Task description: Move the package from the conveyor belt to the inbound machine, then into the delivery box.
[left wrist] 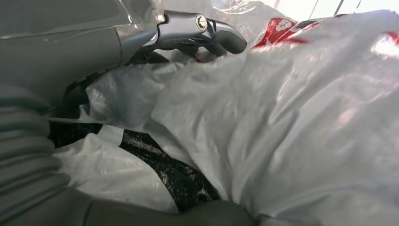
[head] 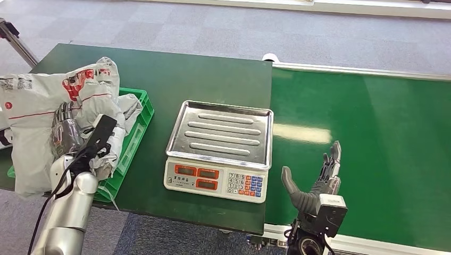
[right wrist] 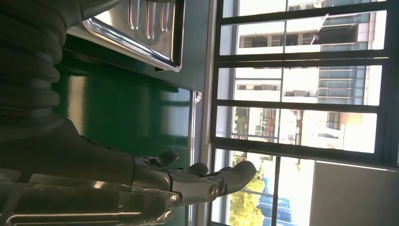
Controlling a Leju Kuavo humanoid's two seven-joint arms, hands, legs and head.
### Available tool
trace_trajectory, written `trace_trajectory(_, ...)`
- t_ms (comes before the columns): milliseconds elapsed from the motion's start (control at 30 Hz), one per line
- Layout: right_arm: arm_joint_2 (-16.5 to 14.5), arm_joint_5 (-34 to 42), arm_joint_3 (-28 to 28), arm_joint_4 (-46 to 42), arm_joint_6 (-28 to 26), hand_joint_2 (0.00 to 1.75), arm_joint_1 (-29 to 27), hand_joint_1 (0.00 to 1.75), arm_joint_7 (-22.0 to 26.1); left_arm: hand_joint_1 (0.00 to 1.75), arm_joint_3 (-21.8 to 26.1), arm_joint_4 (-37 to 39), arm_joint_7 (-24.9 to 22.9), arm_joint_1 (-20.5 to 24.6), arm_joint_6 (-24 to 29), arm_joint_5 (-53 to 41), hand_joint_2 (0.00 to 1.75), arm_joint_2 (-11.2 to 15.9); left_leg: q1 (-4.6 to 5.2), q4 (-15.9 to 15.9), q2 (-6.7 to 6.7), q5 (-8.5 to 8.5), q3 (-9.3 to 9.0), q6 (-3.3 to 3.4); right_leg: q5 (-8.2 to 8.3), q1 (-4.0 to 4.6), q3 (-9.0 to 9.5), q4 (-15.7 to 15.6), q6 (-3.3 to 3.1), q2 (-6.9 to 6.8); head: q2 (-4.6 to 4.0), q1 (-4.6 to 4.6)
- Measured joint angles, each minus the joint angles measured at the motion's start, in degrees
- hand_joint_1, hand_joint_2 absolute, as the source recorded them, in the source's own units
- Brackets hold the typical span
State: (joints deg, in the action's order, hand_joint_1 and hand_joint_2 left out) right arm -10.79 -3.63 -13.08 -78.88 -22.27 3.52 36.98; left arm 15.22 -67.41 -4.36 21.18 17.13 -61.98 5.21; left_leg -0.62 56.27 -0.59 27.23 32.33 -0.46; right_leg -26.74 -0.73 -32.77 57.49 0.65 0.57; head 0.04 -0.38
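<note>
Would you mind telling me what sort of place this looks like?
Probably a mock parcel-sorting station in an office: a green conveyor belt, a weighing scale, and a plastic courier package over a green crate.

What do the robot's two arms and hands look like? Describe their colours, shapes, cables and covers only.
The left arm is a smooth silver tube with a black cable running beside it. The left hand has a metallic grey back and a black flat piece. The right hand has a thick grey thumb, darker slender fingers and a grey boxy wrist block. The wrist views show grey ribbed covers.
</note>
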Motion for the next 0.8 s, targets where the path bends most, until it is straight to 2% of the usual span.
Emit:
trace_trajectory(167, -0.02, 0.35, -0.13, 0.0, -0.23, 1.75, -0.22, 0.0, 0.1, 0.0, -0.2, -0.08, 3.35, -0.37, 8.9, 4.02, 0.0, -0.17, 0.0, 0.0, 0.01, 0.0, 0.04, 0.0, 0.0, 0.0, -0.04, 0.0, 0.0, 0.01, 0.0, 0.01)
trace_trajectory(233, -0.03, 0.69, -0.27, 0.01, -0.45, 1.75, -0.25, 0.0, 0.33, 0.0, -0.21, -1.03, 7.23, -0.82, 15.29, 5.11, 0.0, -0.34, 0.0, 0.0, 0.02, 0.01, 0.06, 0.0, 0.0, 0.0, -0.07, 0.0, 0.0, 0.01, 0.0, 0.0)
trace_trajectory(300, -0.06, 1.01, -0.43, 0.03, -0.67, 1.75, -0.29, 0.0, 0.67, 0.0, -0.2, -2.72, 11.27, -1.34, 19.53, 5.78, 0.0, -0.67, 0.0, 0.0, 0.01, 0.01, 0.09, 0.0, -0.01, 0.0, -0.08, 0.0, 0.0, 0.0, 0.0, 0.01)
trace_trajectory(433, -0.27, 1.39, -0.62, 0.1, -0.8, 1.75, -0.33, 0.0, 1.21, 0.0, 0.44, -5.9, 17.01, -2.36, 20.22, 5.66, 0.0, -1.96, 0.0, 0.0, 0.03, 0.02, 0.12, 0.0, -0.02, 0.01, -0.12, 0.0, -0.01, 0.01, 0.0, -0.01)
trace_trajectory(533, -0.31, 1.72, -0.91, 0.33, -0.93, 1.75, -0.33, 0.0, 1.77, 0.0, 3.71, -9.11, 27.03, -2.46, 20.22, 6.33, 0.0, -4.79, 0.0, 0.0, 0.02, 0.01, 0.12, 0.0, -0.02, 0.0, -0.11, 0.0, -0.01, 0.01, 0.0, 0.01)
trace_trajectory(600, -0.31, 1.89, -1.1, 0.51, -1.03, 1.75, -0.33, 0.0, 2.11, 0.0, 6.06, -10.95, 31.77, -2.44, 20.22, 7.67, 0.0, -6.66, 0.0, 0.0, 0.04, 0.02, 0.12, 0.0, -0.02, 0.0, -0.12, 0.0, -0.01, 0.01, 0.0, 0.01)
trace_trajectory(700, -0.31, 1.98, -1.21, 0.7, -1.09, 1.75, -0.32, 0.0, 2.32, 0.0, 8.45, -12.87, 34.96, -2.39, 20.22, 8.83, 0.0, -8.67, 0.0, 0.0, 0.01, 0.02, 0.12, 0.0, -0.02, 0.0, -0.12, 0.0, -0.01, 0.01, 0.0, 0.01)
trace_trajectory(800, -0.31, 2.09, -1.39, 0.83, -1.08, 1.75, -0.21, 0.0, 2.4, 0.0, 10.11, -14.54, 40.16, -2.31, 20.22, 11.55, 0.0, -10.39, 0.0, 0.0, 0.0, 0.02, 0.12, 0.0, -0.02, 0.0, -0.12, 0.0, -0.01, 0.0, 0.0, 0.0)
